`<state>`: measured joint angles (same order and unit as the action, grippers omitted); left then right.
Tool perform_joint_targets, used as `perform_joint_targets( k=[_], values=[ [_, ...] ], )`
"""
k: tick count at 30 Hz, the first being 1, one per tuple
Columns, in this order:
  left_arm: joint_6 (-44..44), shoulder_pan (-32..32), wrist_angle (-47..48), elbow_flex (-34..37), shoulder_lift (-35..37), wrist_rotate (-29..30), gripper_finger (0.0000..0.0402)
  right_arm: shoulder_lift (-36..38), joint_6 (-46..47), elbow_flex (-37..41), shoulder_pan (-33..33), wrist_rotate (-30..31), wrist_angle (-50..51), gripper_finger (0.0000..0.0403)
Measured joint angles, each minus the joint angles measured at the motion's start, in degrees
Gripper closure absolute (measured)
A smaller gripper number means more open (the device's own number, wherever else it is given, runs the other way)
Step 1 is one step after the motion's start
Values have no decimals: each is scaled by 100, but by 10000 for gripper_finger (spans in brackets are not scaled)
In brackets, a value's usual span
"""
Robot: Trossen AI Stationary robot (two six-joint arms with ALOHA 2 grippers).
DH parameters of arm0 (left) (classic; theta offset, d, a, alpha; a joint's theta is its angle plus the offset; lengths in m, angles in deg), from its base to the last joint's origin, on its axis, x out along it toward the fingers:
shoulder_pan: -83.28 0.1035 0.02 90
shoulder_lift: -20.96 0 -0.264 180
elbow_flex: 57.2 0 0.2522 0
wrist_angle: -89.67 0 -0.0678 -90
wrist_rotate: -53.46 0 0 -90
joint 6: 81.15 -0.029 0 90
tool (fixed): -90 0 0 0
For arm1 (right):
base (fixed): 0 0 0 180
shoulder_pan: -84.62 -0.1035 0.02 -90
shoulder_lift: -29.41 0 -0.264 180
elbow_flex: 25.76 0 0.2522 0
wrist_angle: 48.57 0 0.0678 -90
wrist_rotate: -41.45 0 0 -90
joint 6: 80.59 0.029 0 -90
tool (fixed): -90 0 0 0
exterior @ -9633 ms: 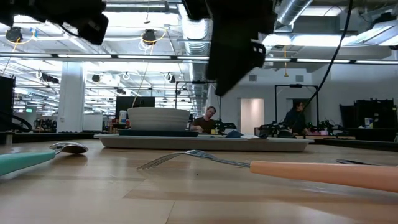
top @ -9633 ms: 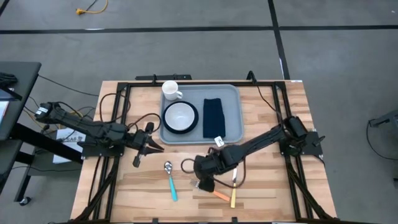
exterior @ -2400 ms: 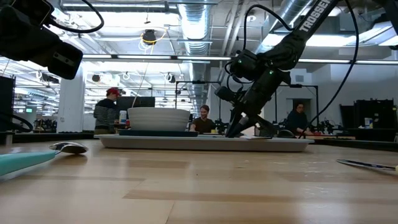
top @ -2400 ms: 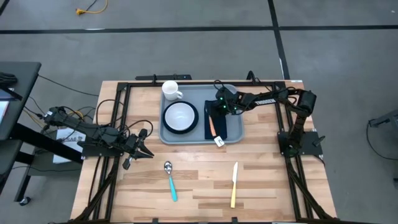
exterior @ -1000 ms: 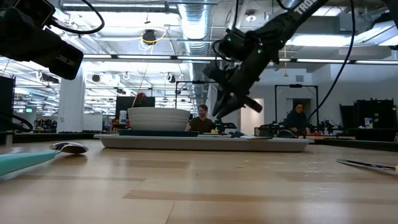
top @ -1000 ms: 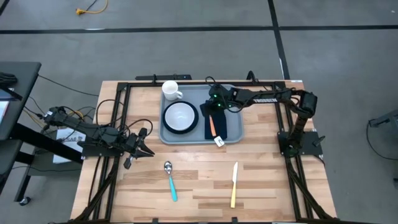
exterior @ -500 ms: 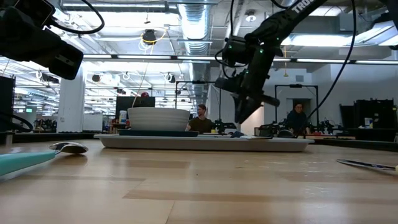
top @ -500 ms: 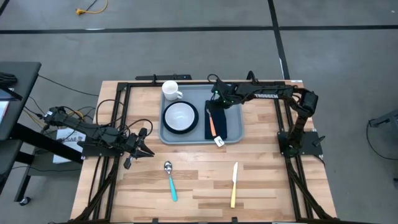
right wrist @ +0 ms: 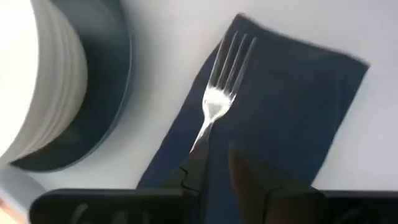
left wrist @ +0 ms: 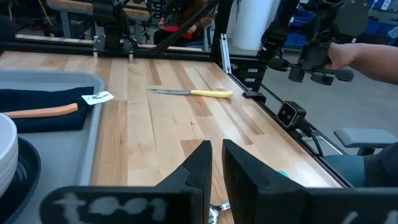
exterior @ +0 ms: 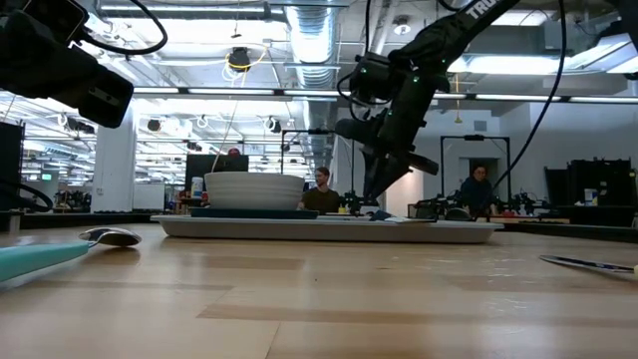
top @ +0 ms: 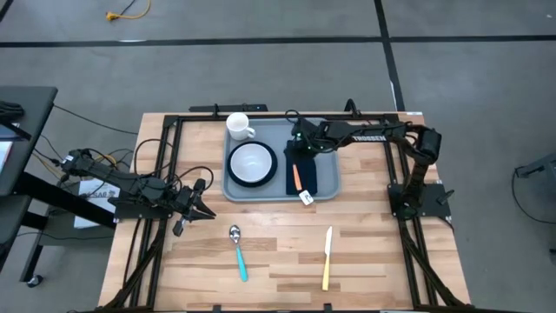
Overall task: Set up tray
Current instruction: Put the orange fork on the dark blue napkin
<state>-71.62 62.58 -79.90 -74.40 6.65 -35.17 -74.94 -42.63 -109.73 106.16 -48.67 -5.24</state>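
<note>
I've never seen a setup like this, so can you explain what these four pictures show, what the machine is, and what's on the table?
It is a robot with two dark arms at a wooden table, each ending in a two-finger pincer. One camera looks straight down, one sits at table height, and one rides on each wrist.

On the table lies a grey-blue tray holding a mug, a white bowl on a dark plate, and a navy napkin with an orange-handled fork lying on it. A spoon and a knife wait on the wood.

The right pincer hovers over the napkin, holding nothing. The left pincer rests shut beside the tray.
</note>
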Motion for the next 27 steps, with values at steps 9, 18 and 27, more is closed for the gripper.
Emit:
perform_joint_targets(
  k=[9, 18, 27],
  values=[
    [0, -1, 0, 0, 0, 4, 377, -3, 103, 0, -165, 3, -5, 287],
    [3, 0, 0, 0, 0, 14, 377, -3, 104, 0, -242, 317, -215, 222],
    [6, 0, 0, 0, 0, 16, 377, -3, 74, 0, -387, 564, -224, 229]
  ],
)
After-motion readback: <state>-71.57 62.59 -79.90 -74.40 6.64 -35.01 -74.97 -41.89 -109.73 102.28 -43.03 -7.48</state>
